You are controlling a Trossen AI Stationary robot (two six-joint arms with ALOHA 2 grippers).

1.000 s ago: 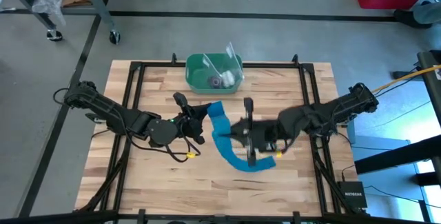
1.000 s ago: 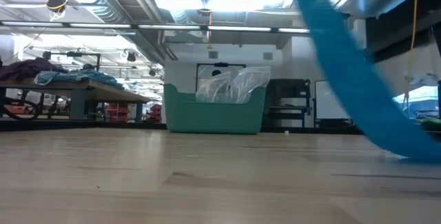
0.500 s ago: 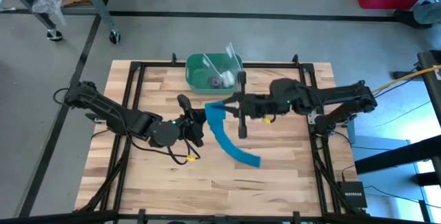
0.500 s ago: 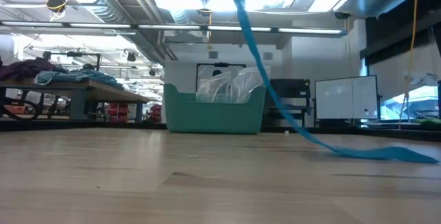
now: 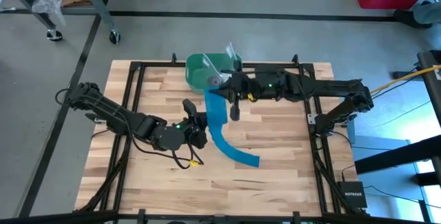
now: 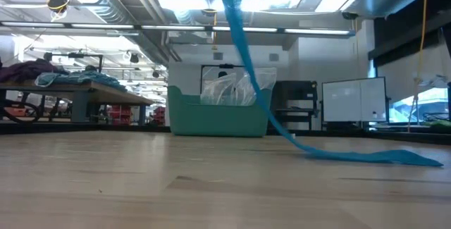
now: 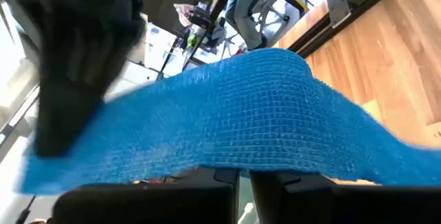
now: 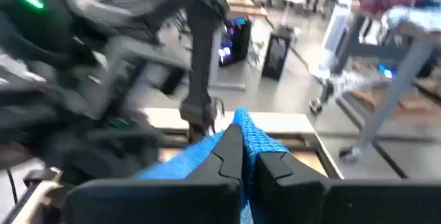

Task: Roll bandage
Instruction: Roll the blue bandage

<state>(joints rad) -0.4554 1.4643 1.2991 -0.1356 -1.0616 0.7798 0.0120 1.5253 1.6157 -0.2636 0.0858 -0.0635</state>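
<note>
The bright blue bandage (image 5: pixel 219 133) runs as a long flat band from just in front of the green bin (image 5: pixel 196 69) down toward the table's near side. In the low view the bandage (image 6: pixel 243 46) hangs from above the picture. My right gripper (image 5: pixel 215 94) is shut on its far, raised end. My left gripper (image 5: pixel 205 122) is shut at the band's left edge, a little nearer along it. In the left wrist view the band (image 7: pixel 275 107) arches across right in front of my fingertips (image 7: pixel 234 181). My left gripper comes level from the table's left and meets the band's long edge (image 7: pixel 234 165) with its shut fingertips, across the band. The band itself covers the pinch, so how much cloth lies between the fingers does not show. The band is raised off the table here. My right gripper pinches the bandage's far end (image 8: pixel 249 129) between its two fingers, coming level from the table's right. The cloth sticks out past the fingertips. From this hold the band slopes down, and its tail (image 6: pixel 394 157) lies flat on the table.
The green bin (image 6: pixel 211 120) stands at the table's far edge with clear plastic (image 5: pixel 227 57) sticking up from it, close behind my right gripper. Black frame rails (image 5: pixel 134 100) run along the table's sides. Bare wood (image 5: pixel 275 141) lies right of the band.
My right gripper has swung from the table's middle toward the far edge and the bin, rolling its wrist and carrying the bandage's end with it. The band's raised part has followed toward the far side, while its tail stays on the table.
</note>
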